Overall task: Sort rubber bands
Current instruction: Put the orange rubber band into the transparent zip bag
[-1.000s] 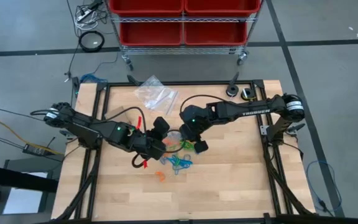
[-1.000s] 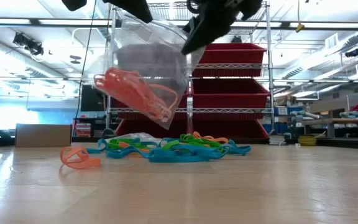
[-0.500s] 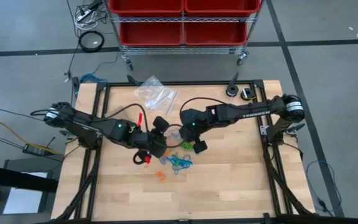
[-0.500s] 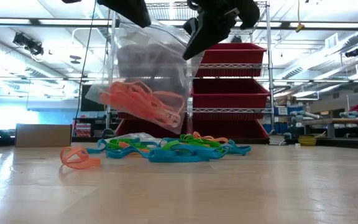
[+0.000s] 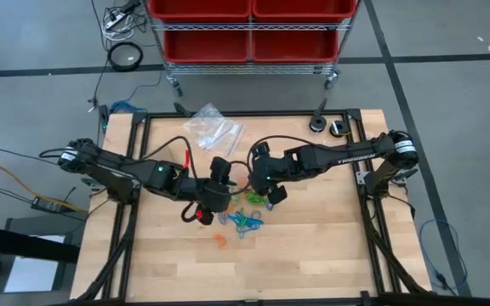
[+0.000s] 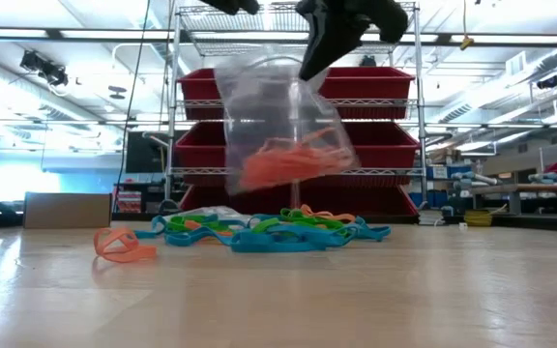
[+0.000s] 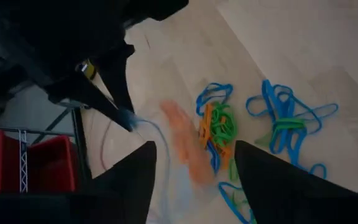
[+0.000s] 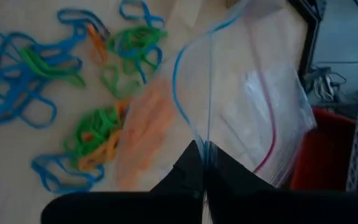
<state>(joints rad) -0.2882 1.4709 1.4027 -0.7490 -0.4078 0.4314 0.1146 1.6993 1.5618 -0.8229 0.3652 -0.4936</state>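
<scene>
A clear zip bag (image 6: pixel 280 126) with orange rubber bands (image 6: pixel 288 162) in its bottom hangs above the table from my right gripper (image 6: pixel 329 43), which is shut on its top edge. My left gripper (image 7: pixel 194 186) stands open beside the bag, apart from it, and shows only at the low view's top edge (image 6: pixel 230 5). Under the bag, a heap of blue, green and orange rubber bands (image 5: pixel 245 217) lies flat on the wooden table. One orange band (image 6: pixel 124 244) lies apart, nearer the front edge. My right gripper pinches the bag's top edge (image 8: pixel 205 148) by its blue zip line between its two fingers, which slant down from the table's right. The bag hangs below the fingers, clear of the table, with the orange bands gathered at its bottom.
Another clear plastic bag lies at the table's far edge, and small round parts (image 5: pixel 326 126) sit at the far right corner. A wire cart with red bins (image 5: pixel 249 25) stands beyond the table. Bare wood stretches to the near edge.
My left gripper has let go of the bag's top edge and drawn up and away. The bag, earlier held spread between both grippers, has swung toward the right gripper and now hangs from it alone. The orange bands have slid along with it. My right gripper has risen slightly.
</scene>
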